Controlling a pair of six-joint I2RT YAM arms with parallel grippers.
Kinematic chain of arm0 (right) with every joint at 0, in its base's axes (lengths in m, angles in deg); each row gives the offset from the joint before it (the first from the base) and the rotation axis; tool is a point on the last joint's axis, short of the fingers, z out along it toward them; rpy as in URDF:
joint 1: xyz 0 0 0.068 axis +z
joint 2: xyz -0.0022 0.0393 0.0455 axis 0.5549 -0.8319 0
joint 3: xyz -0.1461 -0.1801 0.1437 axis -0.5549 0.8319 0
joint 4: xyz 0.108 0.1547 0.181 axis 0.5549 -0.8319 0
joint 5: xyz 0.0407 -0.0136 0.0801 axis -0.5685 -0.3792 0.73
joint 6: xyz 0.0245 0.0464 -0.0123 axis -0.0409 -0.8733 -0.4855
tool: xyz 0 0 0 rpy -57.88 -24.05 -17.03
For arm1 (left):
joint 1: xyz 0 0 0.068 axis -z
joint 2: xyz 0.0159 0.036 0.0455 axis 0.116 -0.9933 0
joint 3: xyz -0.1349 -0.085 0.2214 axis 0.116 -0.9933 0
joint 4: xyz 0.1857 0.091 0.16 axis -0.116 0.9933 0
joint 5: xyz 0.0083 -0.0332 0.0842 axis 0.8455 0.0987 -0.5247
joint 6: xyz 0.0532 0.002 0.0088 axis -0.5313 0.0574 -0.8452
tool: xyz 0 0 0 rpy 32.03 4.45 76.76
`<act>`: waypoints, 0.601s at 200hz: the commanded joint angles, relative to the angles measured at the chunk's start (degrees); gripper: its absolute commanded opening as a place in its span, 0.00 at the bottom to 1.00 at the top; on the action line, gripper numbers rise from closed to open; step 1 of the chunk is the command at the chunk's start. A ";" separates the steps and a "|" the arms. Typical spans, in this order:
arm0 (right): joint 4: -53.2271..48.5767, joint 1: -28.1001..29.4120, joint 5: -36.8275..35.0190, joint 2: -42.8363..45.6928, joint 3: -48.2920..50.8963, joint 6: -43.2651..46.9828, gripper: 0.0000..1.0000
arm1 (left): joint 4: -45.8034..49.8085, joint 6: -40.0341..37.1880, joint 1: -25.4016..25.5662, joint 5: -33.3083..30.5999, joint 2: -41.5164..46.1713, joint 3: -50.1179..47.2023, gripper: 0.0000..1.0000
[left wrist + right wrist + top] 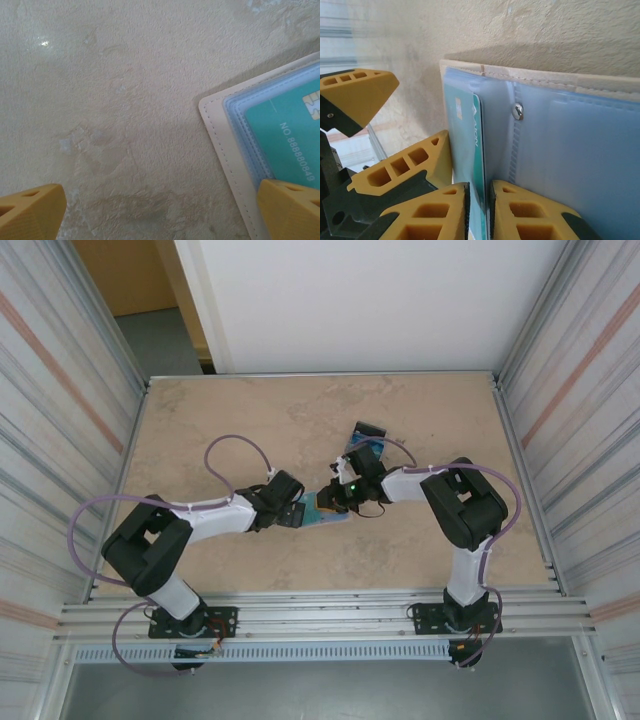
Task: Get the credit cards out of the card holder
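Card holder (216,135): laid open at the middle of the counter (250,410), between both arms. Teal credit card (467,150): lodged in a clear pocket, its edge between the closing right jaws. Left jaws: spread wide apart, one finger (292,210) over the holder's edge. Step judged: extraction; a straight pull along the pocket is called for. Small dark-edged box (368,432): noted just beyond, judged no obstruction.

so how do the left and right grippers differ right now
The left gripper stands wide open; the right gripper is pinched nearly shut. The left holds nothing, one finger over an edge of the card holder; the right is closing on a teal credit card's edge. Both have yellow fingers and sit at the card holder.
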 commanded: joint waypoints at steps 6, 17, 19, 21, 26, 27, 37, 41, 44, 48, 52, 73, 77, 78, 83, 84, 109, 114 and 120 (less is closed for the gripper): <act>5.96 0.30 5.16 -0.29 1.35 -3.26 0.16 | 1.03 -0.62 0.40 -0.14 -0.47 1.12 0.99; 7.42 0.13 5.64 -0.28 1.98 -3.99 0.14 | 1.28 -0.50 0.33 -0.26 -0.57 1.19 0.99; 7.68 0.06 5.69 -0.26 2.11 -4.11 0.13 | 1.34 -0.52 0.39 -0.31 -0.60 1.19 0.99; 7.93 0.04 5.74 -0.33 2.27 -4.31 0.13 | 1.44 -0.48 0.40 -0.34 -0.65 1.21 0.99; 8.36 -0.05 5.93 -0.33 2.42 -4.51 0.12 | 1.61 -0.39 0.38 -0.35 -0.68 1.28 0.99; 8.47 -0.05 5.95 -0.34 2.52 -4.59 0.11 | 1.65 -0.37 0.39 -0.31 -0.69 1.28 0.99; 9.52 -0.23 6.30 -0.33 2.95 -5.15 0.09 | 1.92 -0.22 0.37 -0.36 -0.91 1.50 0.99; 10.06 -0.31 6.50 -0.35 3.12 -5.45 0.09 | 2.10 -0.11 0.32 -0.44 -0.95 1.50 0.99; 10.30 -0.38 6.61 -0.35 3.27 -5.59 0.09 | 2.31 -0.14 0.36 -0.55 -1.07 1.63 0.99; 10.62 -0.40 6.73 -0.33 3.45 -5.78 0.09 | 2.46 -0.09 0.37 -0.62 -1.12 1.69 0.99; 10.93 -0.44 6.70 -0.21 3.63 -5.93 0.08 | 2.66 -0.04 0.37 -0.70 -1.20 1.71 0.99; 11.30 -0.98 6.62 0.00 4.44 -6.08 0.08 | 3.31 0.02 0.38 -1.16 -1.43 1.89 0.99; 11.24 -1.06 6.57 0.13 4.56 -6.08 0.08 | 3.35 0.01 0.39 -1.36 -1.33 1.90 0.99; 11.28 -1.08 6.58 0.11 4.65 -6.12 0.08 | 3.35 0.01 0.35 -1.38 -1.32 1.94 0.99; 11.31 -1.26 6.58 0.22 4.92 -6.09 0.08 | 3.48 0.05 0.34 -1.48 -1.35 1.90 0.99; 11.32 -1.27 6.62 0.24 4.96 -6.04 0.08 | 3.50 0.03 0.33 -1.49 -1.37 1.90 0.99; 11.49 -1.76 6.53 0.61 5.82 -6.06 0.08 | 4.12 -0.08 0.38 -2.02 -1.13 1.93 0.99; 11.62 -1.81 6.58 0.54 5.86 -6.05 0.08 | 4.11 -0.08 0.35 -2.03 -1.10 2.00 0.99; 11.71 -1.88 6.65 0.64 5.95 -6.09 0.08 | 4.13 -0.06 0.40 -2.11 -1.00 1.99 0.99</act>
